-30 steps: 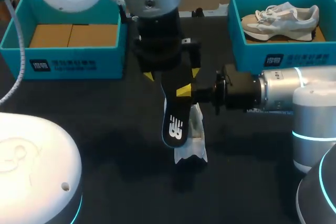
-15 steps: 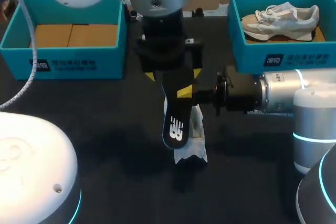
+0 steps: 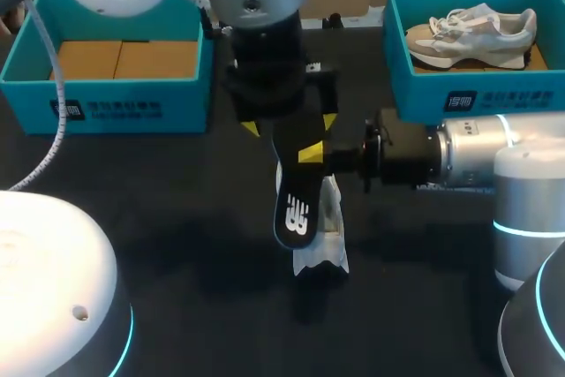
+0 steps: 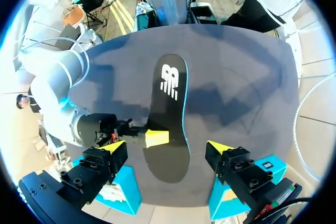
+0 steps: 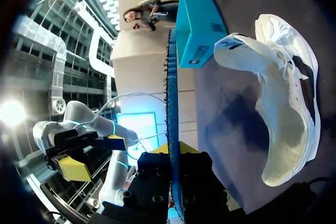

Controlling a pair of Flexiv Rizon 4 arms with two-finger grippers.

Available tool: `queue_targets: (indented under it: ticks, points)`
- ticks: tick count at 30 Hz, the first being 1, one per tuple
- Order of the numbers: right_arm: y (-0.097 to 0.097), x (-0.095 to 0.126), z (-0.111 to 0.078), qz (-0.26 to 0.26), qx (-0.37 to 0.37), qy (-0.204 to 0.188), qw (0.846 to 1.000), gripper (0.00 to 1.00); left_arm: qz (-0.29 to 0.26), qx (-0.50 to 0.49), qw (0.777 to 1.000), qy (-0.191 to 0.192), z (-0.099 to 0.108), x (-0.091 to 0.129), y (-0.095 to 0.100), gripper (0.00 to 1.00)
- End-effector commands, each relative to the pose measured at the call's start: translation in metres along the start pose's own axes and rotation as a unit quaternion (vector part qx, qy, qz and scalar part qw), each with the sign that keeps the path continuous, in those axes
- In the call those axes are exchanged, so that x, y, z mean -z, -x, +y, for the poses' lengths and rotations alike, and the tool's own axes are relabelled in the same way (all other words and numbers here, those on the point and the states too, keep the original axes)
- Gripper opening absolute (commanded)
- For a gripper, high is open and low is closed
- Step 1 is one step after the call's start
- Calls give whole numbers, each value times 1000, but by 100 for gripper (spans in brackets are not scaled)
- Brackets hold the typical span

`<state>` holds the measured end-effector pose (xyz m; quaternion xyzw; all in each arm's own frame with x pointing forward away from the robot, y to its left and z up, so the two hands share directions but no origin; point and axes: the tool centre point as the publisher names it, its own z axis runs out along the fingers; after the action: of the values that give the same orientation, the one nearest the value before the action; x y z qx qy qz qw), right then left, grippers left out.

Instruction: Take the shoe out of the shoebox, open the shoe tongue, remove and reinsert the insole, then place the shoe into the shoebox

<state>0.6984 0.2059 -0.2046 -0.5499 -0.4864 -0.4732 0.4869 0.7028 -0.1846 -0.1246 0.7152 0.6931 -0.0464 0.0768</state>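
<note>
My right gripper [image 3: 316, 154] is shut on the edge of a black insole [image 3: 294, 205] with a white logo and holds it above the table. In the right wrist view the insole [image 5: 171, 103] shows edge-on between that gripper's [image 5: 173, 150] fingers. Under it a white shoe [image 3: 323, 237] stands upright on the dark table; the right wrist view shows the shoe [image 5: 286, 114] ahead of the gripper. My left gripper [image 3: 290, 125] hangs open over the insole's toe end. Its own view has the insole [image 4: 169, 103] between the spread fingers [image 4: 116, 149], untouched.
A teal shoebox [image 3: 415, 86] at the back right holds a second pale shoe [image 3: 472, 31]. Another teal box [image 3: 106, 103] at the back left has cardboard inside. The dark table [image 3: 177, 245] stretches in front.
The insole, shoe and both grippers stay put. Only my left arm's near joint at the lower left has turned a little.
</note>
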Motion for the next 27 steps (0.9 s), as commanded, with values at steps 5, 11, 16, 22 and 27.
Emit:
queue_targets:
  ticks: [5, 11, 16, 22, 27]
  points:
    - [-5, 5, -3, -7, -2, 2, 1000, 0, -46, 0, 999, 8, -4, 8, -20, 100]
    - [-8, 9, -4, -9, -2, 5, 1000, 0, -100, 5, 995, 13, -6, 15, -33, 100]
    - [-11, 12, -4, -12, -3, 5, 1000, 0, -176, 16, 984, 31, -9, 18, -43, 100]
    - [-14, 13, -3, -15, -2, 4, 1000, 0, -229, 17, 973, 35, -15, 14, -50, 100]
    - [-16, 14, -2, -17, -2, 3, 1000, 0, -306, 8, 951, 33, -17, 9, -55, 100]
